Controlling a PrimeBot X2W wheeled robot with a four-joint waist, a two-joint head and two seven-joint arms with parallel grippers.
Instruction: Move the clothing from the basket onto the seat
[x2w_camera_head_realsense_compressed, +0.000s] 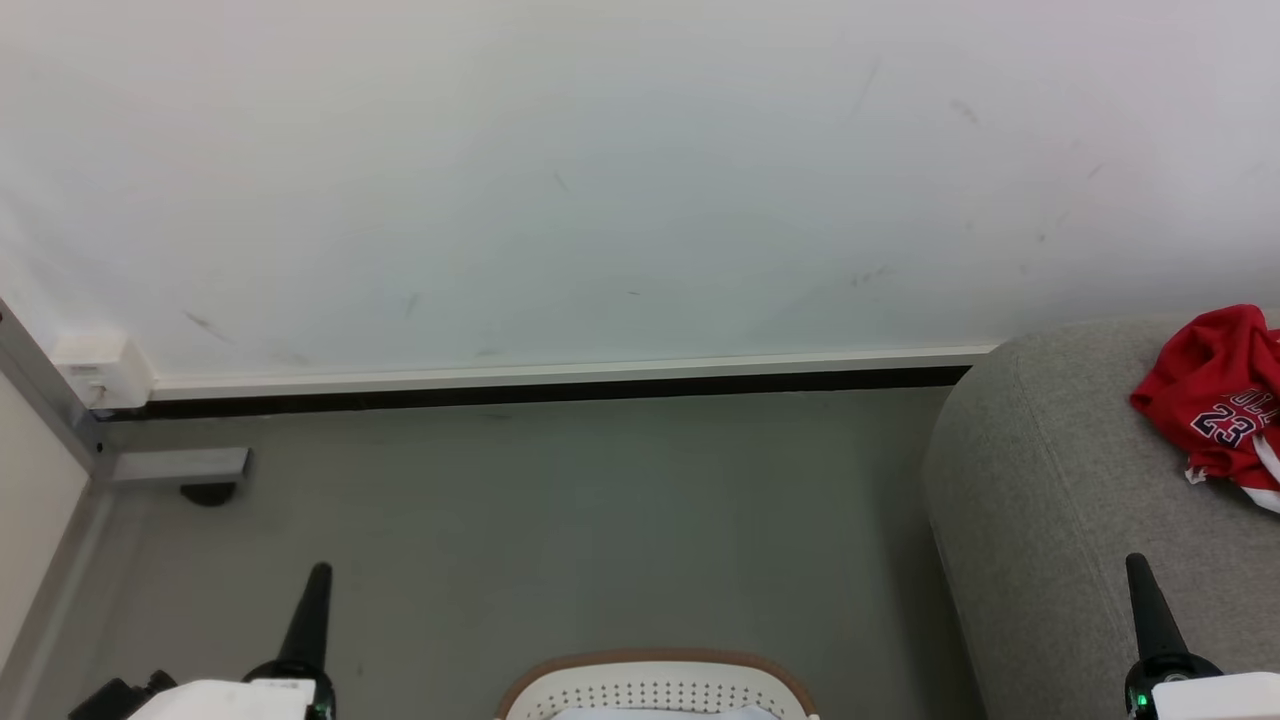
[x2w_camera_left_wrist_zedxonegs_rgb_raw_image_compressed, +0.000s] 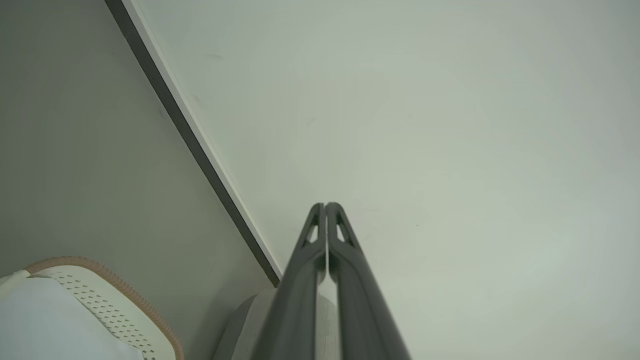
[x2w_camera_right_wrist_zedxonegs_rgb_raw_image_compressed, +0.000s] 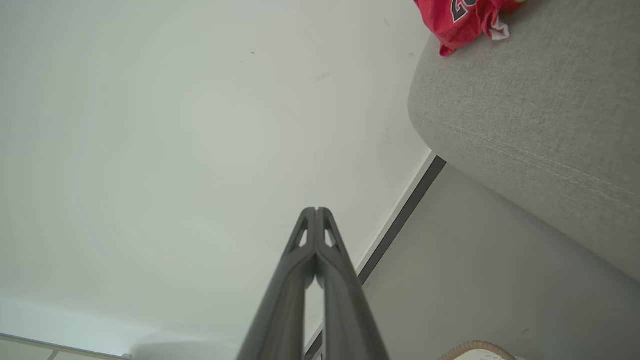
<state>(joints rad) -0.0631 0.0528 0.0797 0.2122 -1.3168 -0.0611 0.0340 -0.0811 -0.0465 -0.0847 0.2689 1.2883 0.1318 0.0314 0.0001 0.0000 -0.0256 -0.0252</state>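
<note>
Shows the far arc of the small oval white perforated plastic basket (x2w_camera_head_realsense_compressed: 650, 692) with brown rim, cut off by the head view's bottom edge, its inside hard to make out. Finds the red thin-fabric clothing (x2w_camera_head_realsense_compressed: 1215, 400) printed 23 on the large light-grey upholstered seat (x2w_camera_head_realsense_compressed: 1060, 520), cropped at the right edge, ahead and right of the right tool (x2w_camera_head_realsense_compressed: 1135, 560). Has left tool (x2w_camera_head_realsense_compressed: 319, 570) and right tool pressed together, empty.

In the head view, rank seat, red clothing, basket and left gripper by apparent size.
1. seat
2. clothing and basket look about alike; the basket is cut off at the bottom edge
3. left gripper
</note>
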